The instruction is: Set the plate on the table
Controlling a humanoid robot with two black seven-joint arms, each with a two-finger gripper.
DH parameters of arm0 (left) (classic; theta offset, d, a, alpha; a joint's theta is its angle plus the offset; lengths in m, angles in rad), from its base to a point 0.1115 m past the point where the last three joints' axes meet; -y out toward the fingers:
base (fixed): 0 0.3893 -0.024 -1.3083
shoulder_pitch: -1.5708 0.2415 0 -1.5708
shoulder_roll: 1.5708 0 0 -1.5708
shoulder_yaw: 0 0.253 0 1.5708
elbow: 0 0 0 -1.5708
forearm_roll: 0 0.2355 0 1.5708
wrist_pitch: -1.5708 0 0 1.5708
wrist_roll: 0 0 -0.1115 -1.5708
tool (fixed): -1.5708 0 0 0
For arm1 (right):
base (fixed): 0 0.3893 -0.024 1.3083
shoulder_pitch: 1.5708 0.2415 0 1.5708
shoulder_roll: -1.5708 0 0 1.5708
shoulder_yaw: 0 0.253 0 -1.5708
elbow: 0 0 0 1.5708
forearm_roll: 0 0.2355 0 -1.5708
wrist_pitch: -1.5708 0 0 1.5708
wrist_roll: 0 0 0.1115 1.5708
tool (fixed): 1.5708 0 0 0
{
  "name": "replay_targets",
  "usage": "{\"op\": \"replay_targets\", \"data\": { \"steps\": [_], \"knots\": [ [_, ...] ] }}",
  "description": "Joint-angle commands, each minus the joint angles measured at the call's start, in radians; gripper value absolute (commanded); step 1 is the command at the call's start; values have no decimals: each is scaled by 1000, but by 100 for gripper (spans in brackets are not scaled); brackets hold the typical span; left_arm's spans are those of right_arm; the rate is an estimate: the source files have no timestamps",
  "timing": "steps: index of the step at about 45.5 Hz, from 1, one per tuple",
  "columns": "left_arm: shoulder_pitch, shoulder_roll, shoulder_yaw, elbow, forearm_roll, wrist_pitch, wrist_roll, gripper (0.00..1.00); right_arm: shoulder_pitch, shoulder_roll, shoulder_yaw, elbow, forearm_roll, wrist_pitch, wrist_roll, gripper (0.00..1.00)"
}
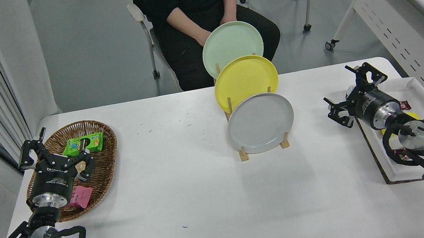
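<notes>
The light-grey plate [261, 123] stands on edge in the front slot of a wooden rack [262, 149] near the middle of the white table [192, 208]. Behind it in the same rack stand a yellow plate [245, 80] and a pale mint-green plate [232, 46]. My right gripper [352, 93] is open, hovering at the table's right side, well to the right of the grey plate and apart from it. My left gripper [49, 152] is open, parked over the wicker basket at the left.
A wicker basket [105, 162] with a green snack pack and a pink packet sits at the left. A white tray [413, 85] with small items lies under the right arm. A person sits at the far side, hands behind the mint-green plate.
</notes>
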Motion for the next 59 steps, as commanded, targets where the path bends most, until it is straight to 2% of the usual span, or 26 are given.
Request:
{"op": "replay_targets", "data": {
  "steps": [1, 42, 59],
  "knots": [
    [0, 0, 0, 0, -3, -2, 0, 98, -4, 8, -1, -8, 10, 0, 0, 99],
    [0, 0, -1, 0, -3, 0, 0, 98, 29, -6, 11, -5, 9, 4, -2, 99],
    [0, 0, -1, 0, -3, 0, -1, 98, 49, -57, -3, 18, 35, 1, -3, 99]
  ]
}}
